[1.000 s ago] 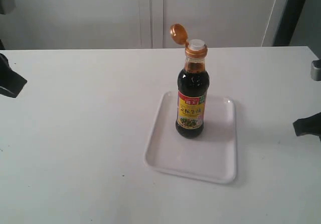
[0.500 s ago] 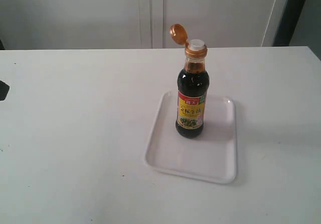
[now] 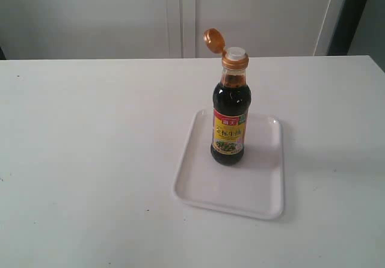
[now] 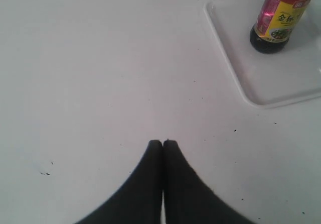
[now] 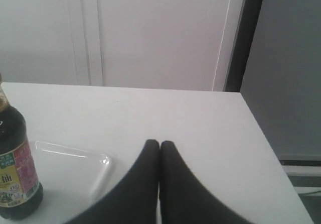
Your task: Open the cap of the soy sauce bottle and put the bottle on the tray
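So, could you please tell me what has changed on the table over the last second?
The left gripper pulled back off the exterior view's left edge and the right gripper off its right edge; both are shut and empty now. The soy sauce bottle stayed upright on the tray, cap flipped open.

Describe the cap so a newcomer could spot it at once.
On the white table, right of centre, a white tray holds the upright soy sauce bottle. At the bottle's top, the cap is the small golden-brown disc flipped open on its hinge, tilted up beside the bare white spout; it alone juts out sideways above the neck.
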Controlling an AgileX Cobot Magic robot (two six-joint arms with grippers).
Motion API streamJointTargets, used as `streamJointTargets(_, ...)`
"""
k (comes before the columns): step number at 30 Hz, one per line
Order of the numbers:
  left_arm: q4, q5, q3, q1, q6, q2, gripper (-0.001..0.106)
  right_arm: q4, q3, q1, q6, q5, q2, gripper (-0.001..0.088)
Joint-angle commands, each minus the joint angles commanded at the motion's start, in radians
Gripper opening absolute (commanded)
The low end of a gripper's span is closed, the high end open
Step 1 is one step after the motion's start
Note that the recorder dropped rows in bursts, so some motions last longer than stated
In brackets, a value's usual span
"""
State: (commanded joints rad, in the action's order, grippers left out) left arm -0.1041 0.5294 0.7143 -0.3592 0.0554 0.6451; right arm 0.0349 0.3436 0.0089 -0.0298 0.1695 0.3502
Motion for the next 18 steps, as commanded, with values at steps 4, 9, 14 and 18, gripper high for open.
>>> streamJointTargets(4, -0.003, -0.038, -0.042, 0.0, 0.0, -0.053, 0.0, 0.0, -0.019, 0.0, 0.0, 0.007, -0.082, 0.0)
streamJointTargets(9, -0.003, -0.073, -0.096, 0.0, 0.0, -0.134, 0.0, 0.0, -0.02, 0.0, 0.0, 0.057, -0.16, 0.0)
streamJointTargets(14, -0.023, -0.067, -0.127, 0.0, 0.0, -0.199, 0.0, -0.002, -0.02, 0.0, 0.0, 0.077, -0.166, 0.0)
streamJointTargets(18, -0.026, -0.096, -0.155, 0.0, 0.0, -0.252, 0.0, -0.002, -0.02, 0.0, 0.0, 0.085, -0.166, 0.0)
